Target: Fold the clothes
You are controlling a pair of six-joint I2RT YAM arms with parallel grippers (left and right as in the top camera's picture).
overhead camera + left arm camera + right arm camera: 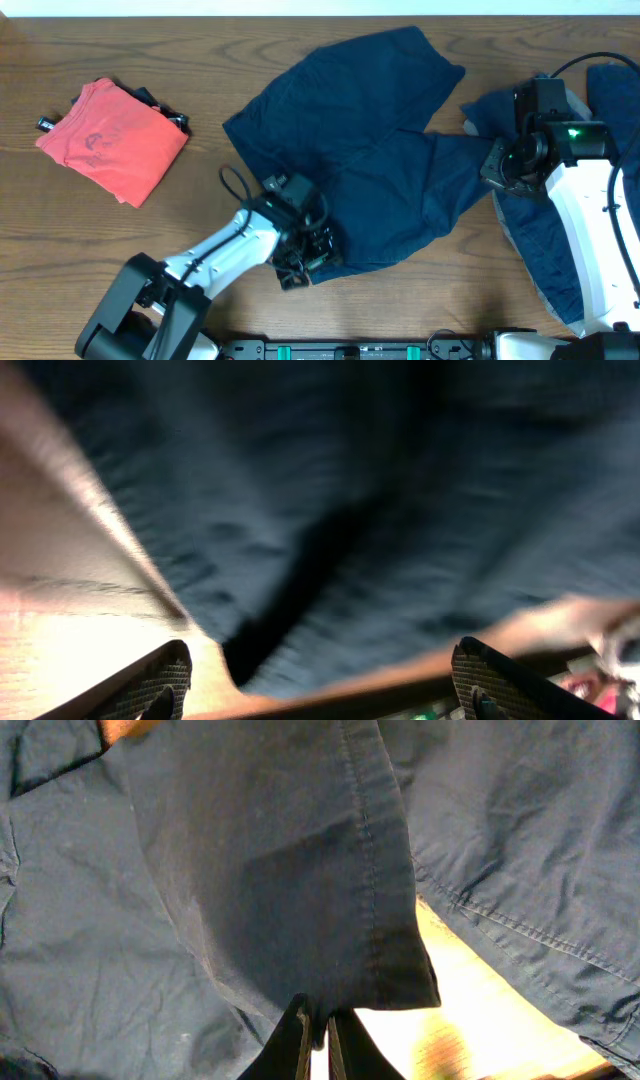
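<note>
- R gripper (318, 1025): jaws clamped on shorts (370, 140) hem, at shorts' right edge.
- L gripper (320, 660): jaws apart, over shorts' near edge.
- Shorts crumpled on table (60, 230), btwn both grippers.
- Step: prob. spreading flat; next: L grabs hem, pull taut.

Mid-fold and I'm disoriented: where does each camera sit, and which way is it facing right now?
Overhead: above the table, looking straight down; both arms, the navy shorts and a red shirt show.
Left wrist: on the left gripper, facing the shorts' edge up close; jaws apart at the frame bottom.
Right wrist: on the right gripper, looking at a hem that its shut jaws pinch.
Shared: all three show the navy shorts.
</note>
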